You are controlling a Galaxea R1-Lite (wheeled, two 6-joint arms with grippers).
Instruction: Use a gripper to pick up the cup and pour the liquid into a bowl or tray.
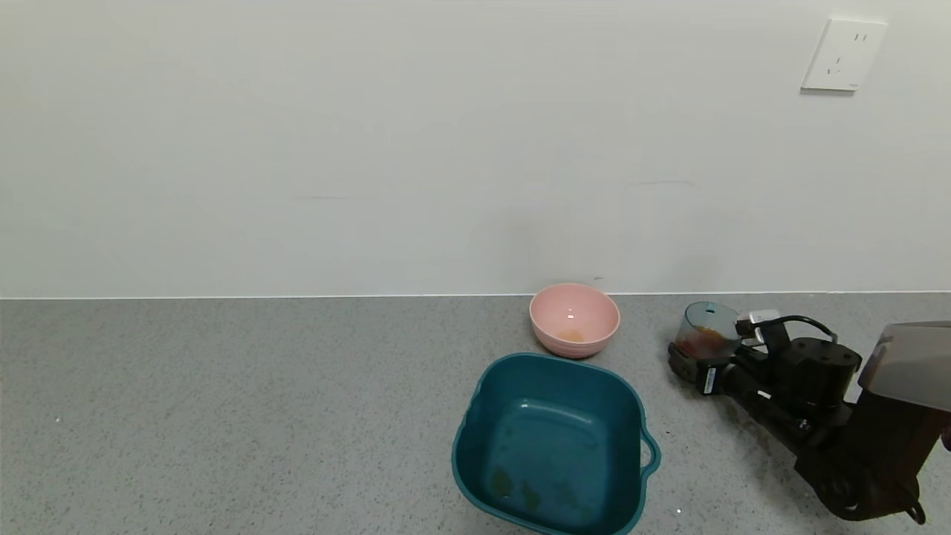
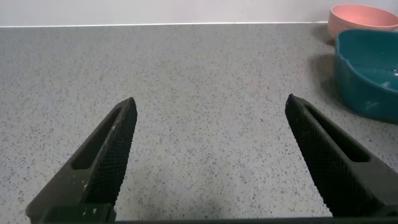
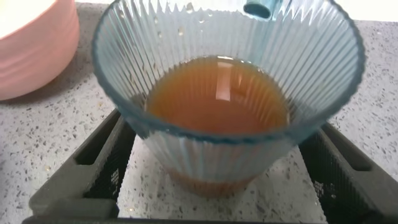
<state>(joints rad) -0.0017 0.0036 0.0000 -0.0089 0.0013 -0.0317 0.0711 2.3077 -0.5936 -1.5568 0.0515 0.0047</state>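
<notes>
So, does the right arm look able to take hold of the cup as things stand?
Probably yes. The right end effector already has the cup between its open fingers, apparently not yet closed on it. The cup stands upright, and the pink bowl sits apart from it.

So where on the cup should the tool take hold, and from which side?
On the lower ribbed wall of the cup, fingers on opposite sides, coming in level from the robot's right as the right tool does. The cup stands upright, part-full of liquid, so keep it level.
</notes>
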